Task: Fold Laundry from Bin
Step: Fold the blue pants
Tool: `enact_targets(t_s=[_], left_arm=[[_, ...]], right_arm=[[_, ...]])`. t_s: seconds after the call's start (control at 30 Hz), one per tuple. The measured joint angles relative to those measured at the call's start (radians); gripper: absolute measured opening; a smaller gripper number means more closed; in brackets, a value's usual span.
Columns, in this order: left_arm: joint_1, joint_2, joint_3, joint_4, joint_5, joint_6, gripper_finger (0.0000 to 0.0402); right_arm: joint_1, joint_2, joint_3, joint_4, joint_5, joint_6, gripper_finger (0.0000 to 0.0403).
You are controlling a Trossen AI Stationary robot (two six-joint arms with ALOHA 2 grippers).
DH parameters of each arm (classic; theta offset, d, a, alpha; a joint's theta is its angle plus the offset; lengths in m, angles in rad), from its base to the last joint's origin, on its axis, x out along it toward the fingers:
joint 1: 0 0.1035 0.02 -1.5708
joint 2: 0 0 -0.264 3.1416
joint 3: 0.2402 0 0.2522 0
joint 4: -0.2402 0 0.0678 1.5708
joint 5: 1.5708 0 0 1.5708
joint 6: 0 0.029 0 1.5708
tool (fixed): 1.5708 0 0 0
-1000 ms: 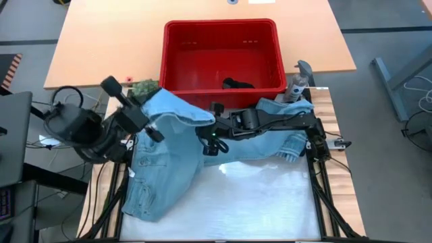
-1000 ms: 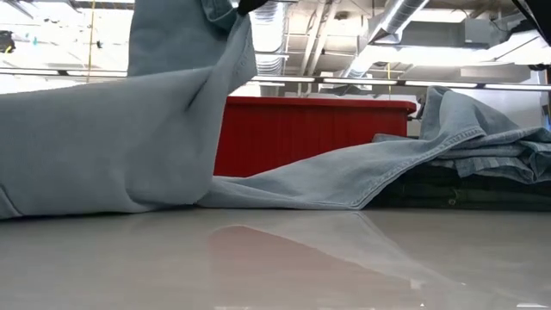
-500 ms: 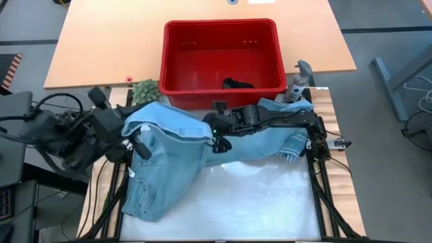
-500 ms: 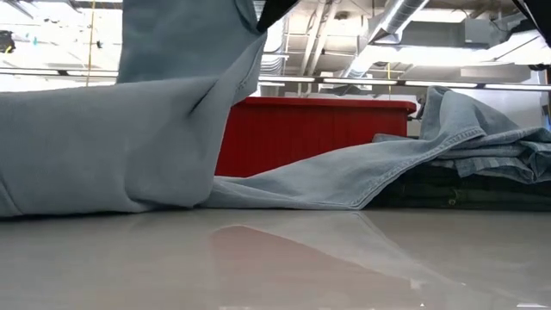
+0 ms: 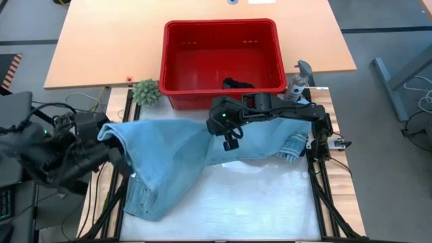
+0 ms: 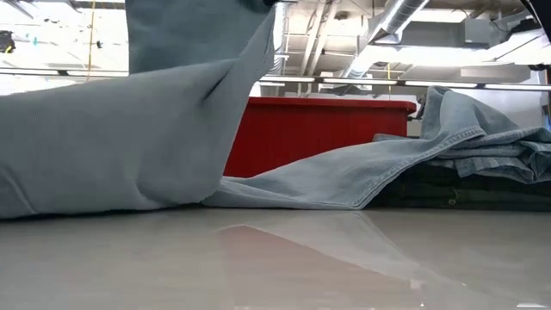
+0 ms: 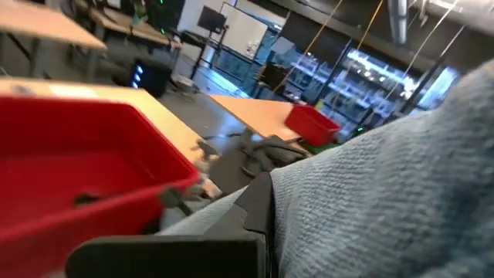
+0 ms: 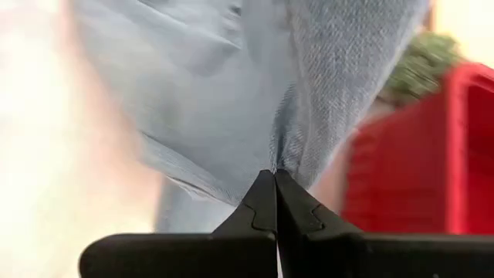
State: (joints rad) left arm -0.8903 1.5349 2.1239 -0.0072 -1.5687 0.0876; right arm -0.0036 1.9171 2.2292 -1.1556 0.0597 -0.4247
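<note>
- Denim [image 5: 172, 158] lies spread across the desk [image 5: 270, 202] before the red bin [image 5: 221, 57], lifted at two spots.
- Right gripper [image 8: 275, 181]: jaws clamped on denim mid-cloth.
- Left gripper [image 5: 111, 145]: jaws shut on denim's edge.
- Plant [image 5: 146, 90] and spray bottle [image 5: 297, 82] flank the bin; dark cloth [image 5: 237, 84] inside.
</note>
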Motion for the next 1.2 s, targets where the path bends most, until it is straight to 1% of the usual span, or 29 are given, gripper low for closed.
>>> enact_targets(t_s=[0.17,0.23,0.3,0.37,0.47,0.53,0.63,0.7,0.83,0.9,0.93,1.1,1.2], left_arm=[[-0.007,0.053,-0.001,-0.001,0.004,-0.198,0.0000],[-0.005,0.076,-0.002,-0.002,0.042,-0.298,0.0000],[0.007,0.097,-0.002,-0.004,0.131,-0.393,0.0000],[0.028,0.119,-0.002,-0.003,0.249,-0.491,0.0000],[0.065,0.153,-0.002,0.002,0.405,-0.586,0.0000],[0.096,0.177,-0.002,0.005,0.469,-0.626,0.0000],[0.152,0.204,-0.003,0.000,0.553,-0.709,0.0000],[0.196,0.205,-0.003,-0.007,0.653,-0.771,0.0000],[0.295,0.213,-0.001,0.019,0.892,-0.950,0.0000],[0.327,0.227,-0.001,0.018,0.978,-1.000,0.0000],[0.345,0.237,-0.001,0.022,1.007,-1.022,0.0000],[0.403,0.286,-0.002,0.028,1.064,-1.170,0.0000],[0.428,0.323,-0.002,0.035,1.085,-1.281,0.0000]], right_arm=[[-0.006,0.000,0.000,-0.004,-0.143,-0.023,0.0016],[-0.006,0.000,0.000,-0.008,-0.171,-0.032,0.0016],[-0.006,0.000,0.000,-0.032,-0.190,-0.054,0.0016],[-0.011,-0.008,0.000,-0.069,-0.203,-0.077,0.0016],[-0.018,-0.014,0.000,-0.083,-0.285,-0.081,0.0016],[-0.019,-0.014,0.000,-0.085,-0.343,-0.082,0.0016],[-0.019,-0.008,-0.015,-0.067,-0.379,-0.124,0.0016],[-0.023,-0.006,-0.022,-0.076,-0.410,-0.160,0.0016],[-0.049,-0.004,-0.023,-0.132,-0.584,-0.190,0.0016],[-0.061,-0.004,-0.023,-0.154,-0.635,-0.188,0.0016],[-0.066,-0.004,-0.023,-0.170,-0.637,-0.189,0.0016],[-0.087,-0.004,-0.023,-0.262,-0.637,-0.209,0.0016],[-0.095,-0.004,-0.041,-0.261,-0.661,-0.208,0.0016]])
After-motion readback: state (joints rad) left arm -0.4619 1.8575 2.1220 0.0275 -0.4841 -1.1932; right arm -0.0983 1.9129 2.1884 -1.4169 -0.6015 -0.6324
